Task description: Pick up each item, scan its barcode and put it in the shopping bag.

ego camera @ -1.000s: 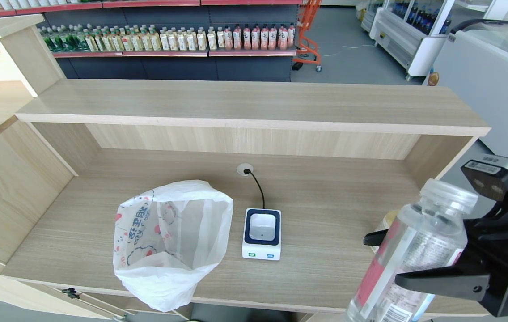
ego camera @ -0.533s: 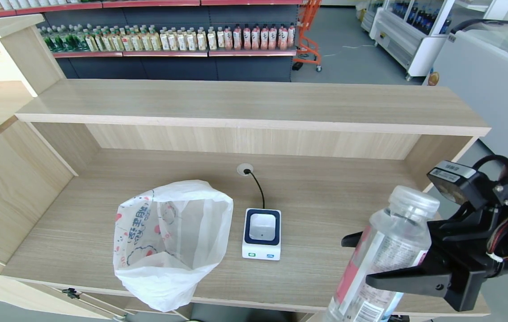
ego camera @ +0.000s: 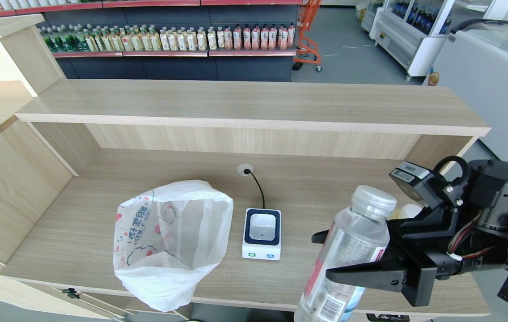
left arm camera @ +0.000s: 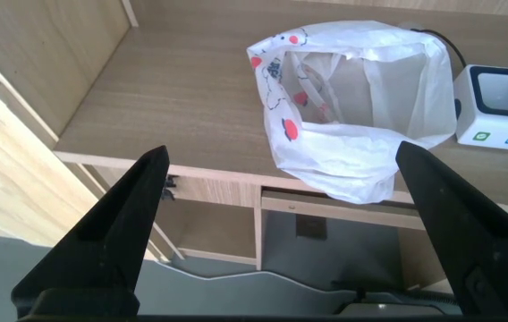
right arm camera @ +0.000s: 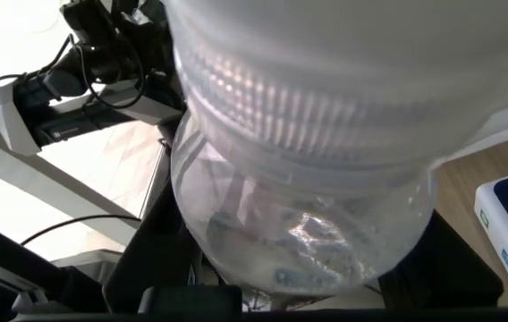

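**Bottle aloft, barcode facing away from the scanner**

On the left, the shopping bag worries us. It is soft and slumps over the front edge of the counter, so a bottle dropped in from height could drag it off or fold its mouth shut. The left gripper hangs before that edge with its fingers spread wide and holding nothing, so it is not steadying the bag.

The scanner sits just beside the bag with its window facing up. The water bottle is held in the air to the right of the scanner, tilted, with the right gripper clamped across its body. The barcode low on the label faces up towards us, so we judge the scan will fail unless the bottle is turned. The smooth plastic could also swivel or slip between the thin fingers.

As for contents, the bag's mouth gapes open and we make out no item inside, though its sagging bottom is hidden. The bottle is capped and clear, and we cannot tell how full it is.
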You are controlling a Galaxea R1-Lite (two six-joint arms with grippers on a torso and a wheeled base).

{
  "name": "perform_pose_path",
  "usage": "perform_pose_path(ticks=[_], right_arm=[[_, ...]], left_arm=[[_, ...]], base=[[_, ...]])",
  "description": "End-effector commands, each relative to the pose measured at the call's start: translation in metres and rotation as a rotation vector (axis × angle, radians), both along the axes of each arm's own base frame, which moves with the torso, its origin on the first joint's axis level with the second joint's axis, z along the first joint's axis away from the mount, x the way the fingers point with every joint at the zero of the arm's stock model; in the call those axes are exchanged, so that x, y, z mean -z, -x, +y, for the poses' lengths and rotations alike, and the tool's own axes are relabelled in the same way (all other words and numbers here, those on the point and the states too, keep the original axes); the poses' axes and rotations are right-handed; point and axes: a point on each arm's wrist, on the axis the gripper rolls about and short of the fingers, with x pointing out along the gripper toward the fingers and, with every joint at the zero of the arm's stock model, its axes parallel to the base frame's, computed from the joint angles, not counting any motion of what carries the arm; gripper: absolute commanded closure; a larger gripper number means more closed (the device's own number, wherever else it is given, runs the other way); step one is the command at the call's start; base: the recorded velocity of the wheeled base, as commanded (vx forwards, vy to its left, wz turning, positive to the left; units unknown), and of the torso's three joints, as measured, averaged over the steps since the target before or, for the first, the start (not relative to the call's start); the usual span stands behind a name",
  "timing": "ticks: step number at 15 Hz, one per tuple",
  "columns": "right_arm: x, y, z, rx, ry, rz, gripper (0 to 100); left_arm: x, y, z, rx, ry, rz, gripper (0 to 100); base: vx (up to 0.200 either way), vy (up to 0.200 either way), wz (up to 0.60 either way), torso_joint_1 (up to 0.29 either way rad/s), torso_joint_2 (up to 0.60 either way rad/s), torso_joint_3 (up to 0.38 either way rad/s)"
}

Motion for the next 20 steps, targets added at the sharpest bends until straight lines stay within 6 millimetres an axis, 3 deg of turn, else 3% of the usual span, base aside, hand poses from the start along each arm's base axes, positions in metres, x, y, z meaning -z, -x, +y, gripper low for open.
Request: perform_pose_path(ticks=[1,17,20], right_arm=[[0.004,-0.003,0.006,-0.012,0.007,0.011,100],[0.004,0.000,0.014,-0.044,0.009,0.014,100],[-0.010,0.005,0.000,0.099,0.001,-0.011,100]], left_arm=[[0.000,0.000,0.000,0.000,0.001,-0.001,0],[0.000,0.000,0.000,0.000,0.001,-0.001,0],[0.000,0.000,0.000,0.000,0.001,-0.001,0]], base=[[0.000,0.000,0.00,0.000,0.00,0.000],[0.000,0.000,0.00,0.000,0.00,0.000],[0.000,0.000,0.00,0.000,0.00,0.000]])
